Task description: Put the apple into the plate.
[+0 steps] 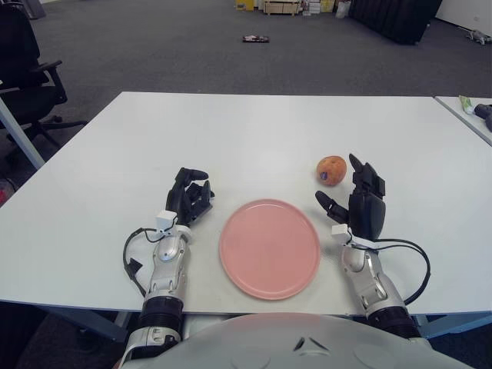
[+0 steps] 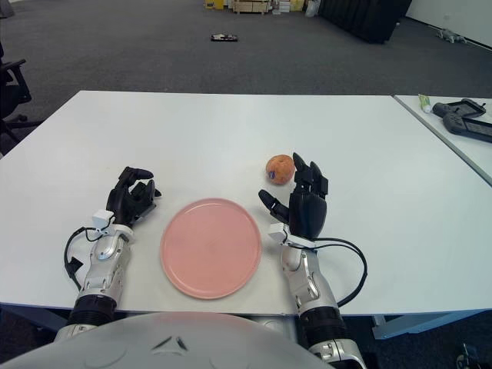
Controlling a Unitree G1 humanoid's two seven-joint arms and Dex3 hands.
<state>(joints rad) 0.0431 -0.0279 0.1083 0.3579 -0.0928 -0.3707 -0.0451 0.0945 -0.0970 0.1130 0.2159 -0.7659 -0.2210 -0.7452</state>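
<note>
Left eye view: you are looking from the robot's head, forward and down at the white table (image 1: 254,131), from close above its near edge.
Right eye view: you are looking the same way, from a place slightly to the right, so everything is sitting more to the left here.
Near edge: the robot's grey chest (image 1: 307,342) is filling the bottom of both views.
Far part: both views are reaching over the table to the grey carpet floor (image 1: 177,54) behind.
Shared part: both are showing the pink plate (image 1: 270,247), the apple (image 1: 331,169), the left hand (image 1: 189,200) and the right hand (image 1: 361,204).
Sides: the left eye is catching an office chair (image 1: 27,69); the right eye is showing more of the second table (image 2: 453,123).
</note>
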